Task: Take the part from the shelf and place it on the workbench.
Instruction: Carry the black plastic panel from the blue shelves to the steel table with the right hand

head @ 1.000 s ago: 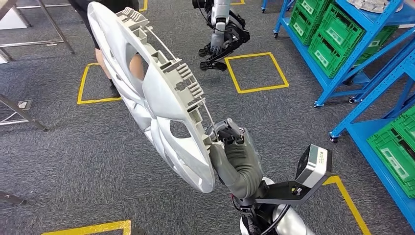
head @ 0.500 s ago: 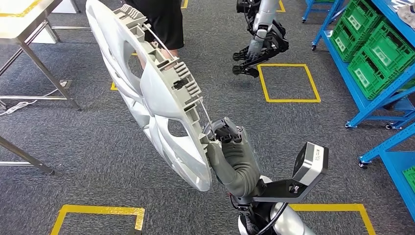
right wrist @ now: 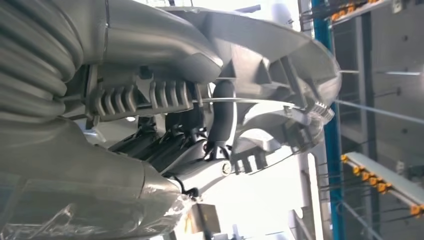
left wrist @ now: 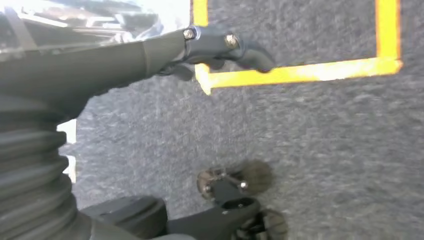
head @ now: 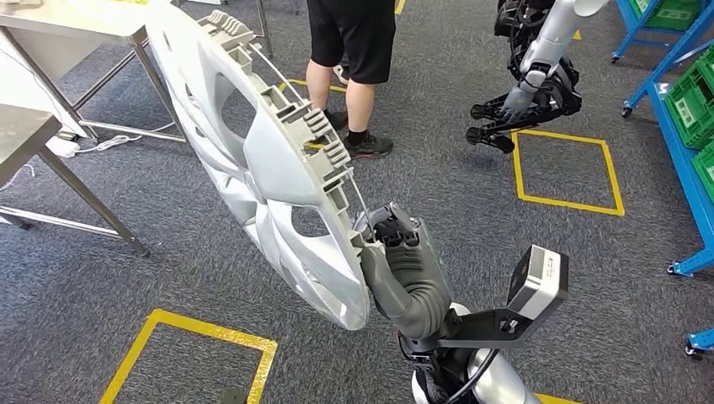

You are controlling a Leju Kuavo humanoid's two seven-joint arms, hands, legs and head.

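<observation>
My right hand (head: 389, 252) is wrapped tight around the rim of the big round silver plastic wheel cover (head: 269, 168), holding it up on its edge over the grey carpet floor (head: 126, 278). My left hand (left wrist: 150, 50) hangs low over the carpet with nothing in it, its fingers looking loose and apart. So the part is off the shelf, and I am carrying it now. Next I think I must walk over to the shiny metal bench (head: 76, 21) far off on the left and lay the cover down flat.

Silver part (head: 278, 181), grey carpet (head: 101, 278), yellow floor tape (head: 210, 330), blue shelf (head: 684, 143).
</observation>
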